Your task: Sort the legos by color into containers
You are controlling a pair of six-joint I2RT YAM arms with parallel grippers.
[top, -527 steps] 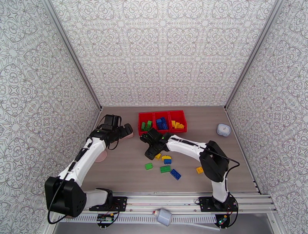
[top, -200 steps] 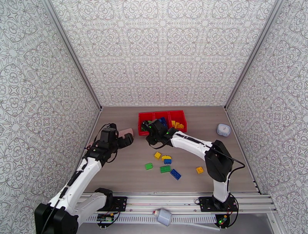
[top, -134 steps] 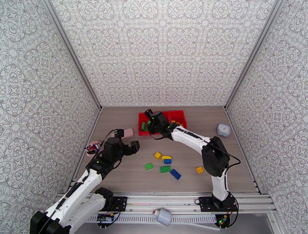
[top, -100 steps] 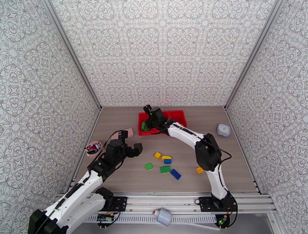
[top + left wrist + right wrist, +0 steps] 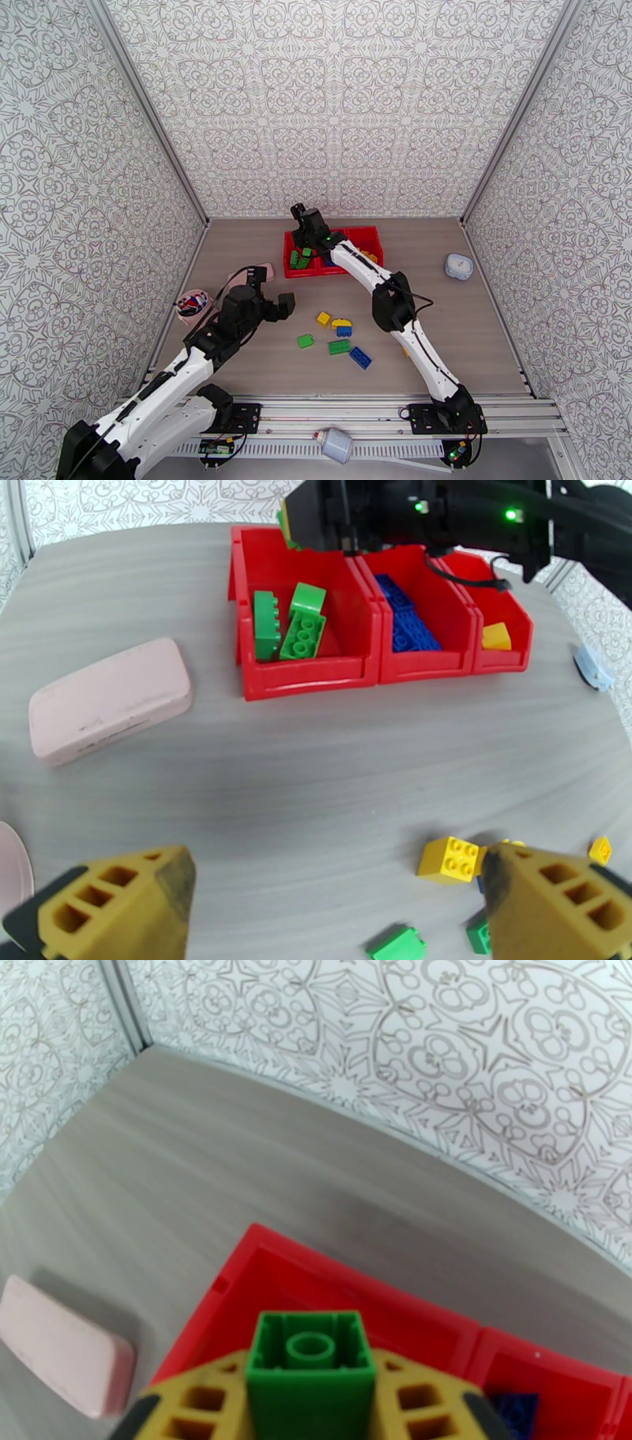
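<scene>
Held the green lego (image 5: 310,1359) clamped in the right gripper (image 5: 310,1402) at the bottom of the wrist frame, poised over the far edge of the leftmost container (image 5: 229,1291), with the left gripper (image 5: 336,898) gaping empty, nearer the loose legos (image 5: 340,346).

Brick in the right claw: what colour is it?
Green. The brick shows best in the right wrist view.

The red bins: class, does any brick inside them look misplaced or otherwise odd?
Nothing stands out: the green bricks lie in the left bin, the blue bricks in the middle bin, a yellow brick in the right bin.
</scene>
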